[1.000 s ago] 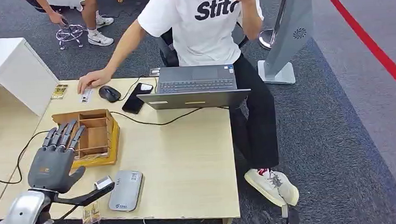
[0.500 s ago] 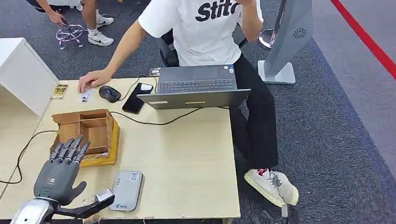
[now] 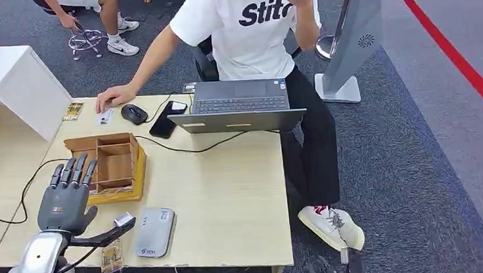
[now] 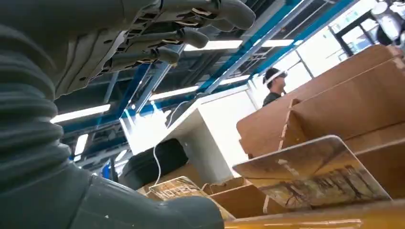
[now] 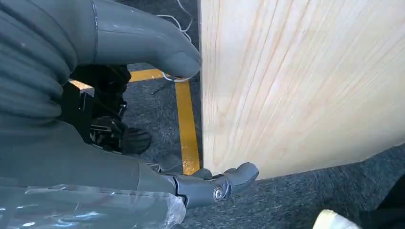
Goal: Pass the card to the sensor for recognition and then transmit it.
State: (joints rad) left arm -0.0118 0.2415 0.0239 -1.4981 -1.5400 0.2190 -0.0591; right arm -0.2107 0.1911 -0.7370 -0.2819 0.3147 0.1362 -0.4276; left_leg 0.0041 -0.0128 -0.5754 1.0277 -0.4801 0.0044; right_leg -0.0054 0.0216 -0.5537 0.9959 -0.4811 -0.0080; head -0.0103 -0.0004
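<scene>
This was an open-plan office or lab space with grey carpet (image 3: 386,165) marked by a red floor line (image 3: 455,54) and yellow tape (image 5: 187,129). A person (image 3: 251,28) in a white T-shirt sat at a pale wooden desk (image 3: 230,194) with an open laptop (image 3: 240,105), a mouse (image 3: 134,113), a phone (image 3: 167,119) and trailing cables (image 3: 195,147), beside a white cabinet (image 3: 7,81). The left wrist view showed an industrial ceiling with strip lights (image 4: 215,45) and blue beams (image 4: 258,43).
</scene>
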